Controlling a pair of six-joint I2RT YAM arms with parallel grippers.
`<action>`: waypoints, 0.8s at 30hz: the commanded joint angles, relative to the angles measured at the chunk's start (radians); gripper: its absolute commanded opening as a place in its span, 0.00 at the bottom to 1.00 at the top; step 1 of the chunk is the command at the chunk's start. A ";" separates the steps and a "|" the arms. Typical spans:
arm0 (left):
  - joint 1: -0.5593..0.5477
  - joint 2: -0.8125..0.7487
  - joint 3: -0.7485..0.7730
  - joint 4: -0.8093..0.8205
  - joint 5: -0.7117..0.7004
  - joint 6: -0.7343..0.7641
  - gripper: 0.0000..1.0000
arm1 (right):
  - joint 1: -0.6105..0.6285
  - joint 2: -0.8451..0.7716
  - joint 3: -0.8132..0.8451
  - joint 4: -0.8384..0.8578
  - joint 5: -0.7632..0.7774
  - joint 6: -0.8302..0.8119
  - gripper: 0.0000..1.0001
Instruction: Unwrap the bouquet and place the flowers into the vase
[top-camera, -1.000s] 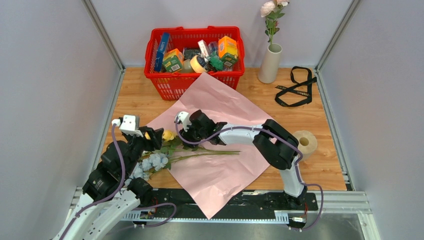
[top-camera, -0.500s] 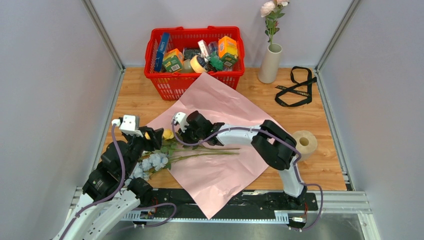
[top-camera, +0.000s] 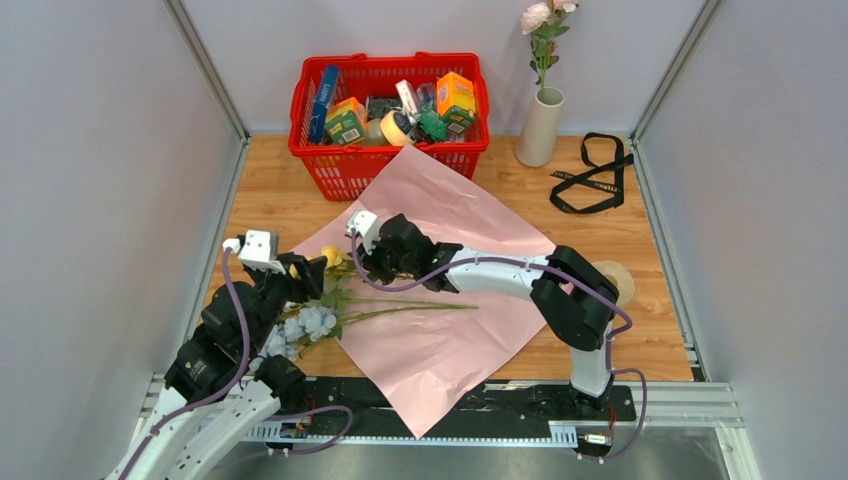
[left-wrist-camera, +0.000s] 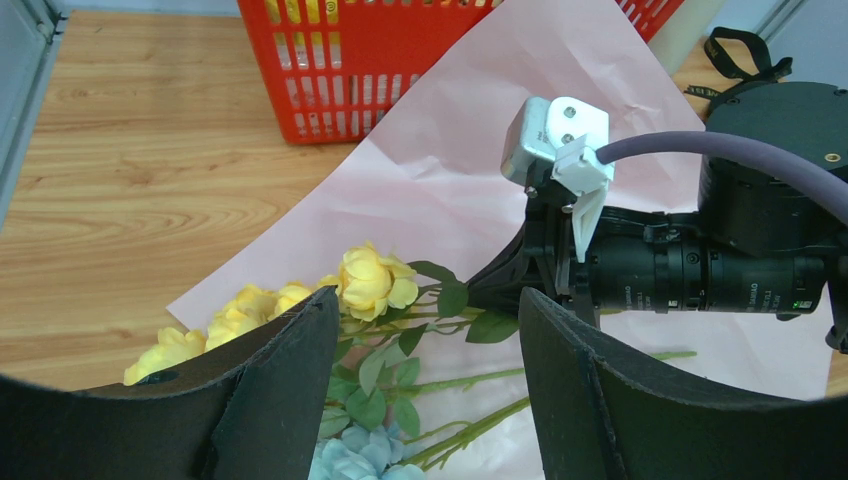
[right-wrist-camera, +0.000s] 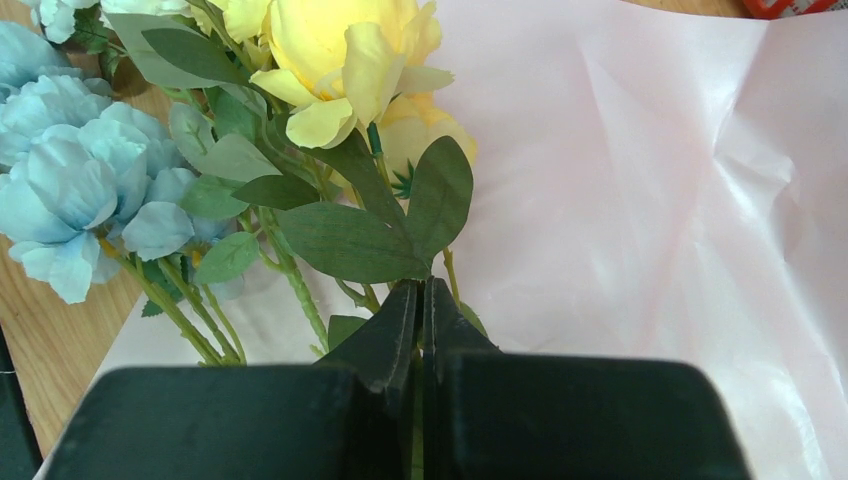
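Observation:
The bouquet lies unwrapped: its pink paper (top-camera: 450, 330) is spread flat, with the flowers (top-camera: 312, 318) on its left corner. My right gripper (right-wrist-camera: 422, 285) is shut on the green stem of a yellow flower (right-wrist-camera: 340, 50), just below its leaves. Blue blooms (right-wrist-camera: 70, 190) lie to its left. Above the same bunch, my left gripper (left-wrist-camera: 430, 300) is open, with yellow blooms (left-wrist-camera: 372, 280) and stems between its fingers, untouched. The beige vase (top-camera: 540, 125) stands at the back right and holds a pale pink flower (top-camera: 540, 20).
A red basket (top-camera: 330, 170) of groceries stands at the back, its front touching the paper's far corner. A black ribbon (top-camera: 590, 175) lies right of the vase. A beige roll (top-camera: 620, 285) sits behind my right arm's elbow. Grey walls close both sides.
My right gripper has closed on the yellow flower's stem and risen slightly, and the bloom has shifted with it. The left arm has not moved.

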 joint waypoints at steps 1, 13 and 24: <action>0.002 -0.008 0.008 0.010 -0.003 -0.007 0.74 | 0.007 -0.036 -0.030 0.067 0.042 0.035 0.00; 0.002 -0.006 0.009 0.009 -0.001 -0.012 0.74 | -0.052 -0.090 -0.135 0.062 0.241 0.168 0.00; 0.002 -0.003 0.009 0.006 -0.003 -0.014 0.74 | -0.086 -0.137 -0.182 0.004 0.203 0.158 0.30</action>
